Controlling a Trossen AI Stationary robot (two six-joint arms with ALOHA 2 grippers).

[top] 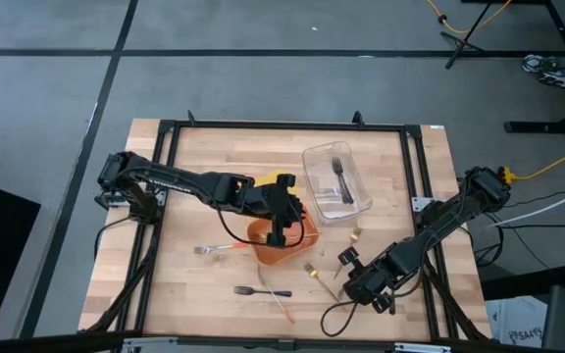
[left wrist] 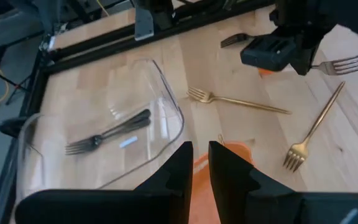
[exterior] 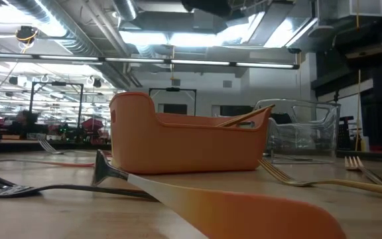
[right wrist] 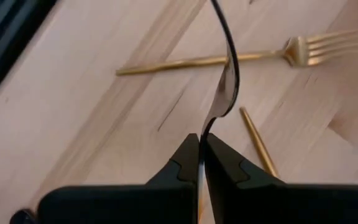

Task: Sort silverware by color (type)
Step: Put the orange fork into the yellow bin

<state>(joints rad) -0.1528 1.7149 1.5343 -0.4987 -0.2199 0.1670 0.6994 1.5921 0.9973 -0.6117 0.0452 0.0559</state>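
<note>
I am viewing a light wooden tabletop (top: 204,176) in a black frame, standing on grey floor. Two black forks are lying in the clear plastic tray (top: 363,196); two gold forks (left wrist: 235,99) are lying on the wood. My left gripper (top: 281,233) is hovering narrowly parted over the orange plastic tray (top: 268,255), while my right gripper (right wrist: 201,168) is pinching a black utensil (right wrist: 225,74).

Grey floor (top: 263,83), black floor lines, ceiling pipes (exterior: 78,26), fluorescent lights (exterior: 178,63)

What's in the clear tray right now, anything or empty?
Not empty. The clear tray holds two black forks, lying together on its bottom; the left wrist view shows the same forks nested inside.
</note>
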